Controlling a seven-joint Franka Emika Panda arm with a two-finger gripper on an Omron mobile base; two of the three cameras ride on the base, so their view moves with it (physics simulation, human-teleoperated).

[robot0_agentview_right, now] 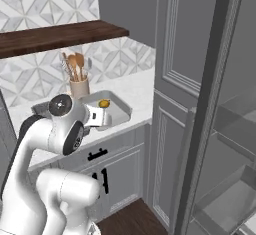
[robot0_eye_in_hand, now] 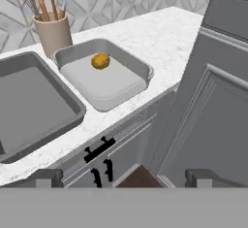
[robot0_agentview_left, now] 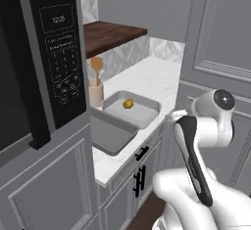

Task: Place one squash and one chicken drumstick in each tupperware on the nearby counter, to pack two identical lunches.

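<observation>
Two grey tupperware stand side by side on the white counter [robot0_eye_in_hand: 160, 33]. The right tupperware [robot0_eye_in_hand: 109, 89] holds one yellow squash [robot0_eye_in_hand: 100, 61] near its back wall. The left tupperware [robot0_eye_in_hand: 34, 105] has a bare floor. From the left base view I see the squash [robot0_agentview_left: 128, 103] in the far tupperware [robot0_agentview_left: 144, 115], with the near tupperware [robot0_agentview_left: 110, 135] in front of it. From the right base view the squash [robot0_agentview_right: 104, 103] lies in its tupperware [robot0_agentview_right: 119, 110]. My gripper [robot0_eye_in_hand: 124, 177] is open with nothing between its fingertips, held off the counter's front edge and facing the tupperware. The chicken drumstick is out of view.
A beige crock [robot0_eye_in_hand: 53, 33] of wooden utensils stands behind the tupperware. A dark wooden shelf [robot0_agentview_right: 60, 34] hangs above the counter. A black microwave [robot0_agentview_left: 44, 62] is on the left. A tall grey cabinet panel [robot0_agentview_left: 215, 43] bounds the counter's right end. Black handles [robot0_eye_in_hand: 99, 149] sit on the fronts below.
</observation>
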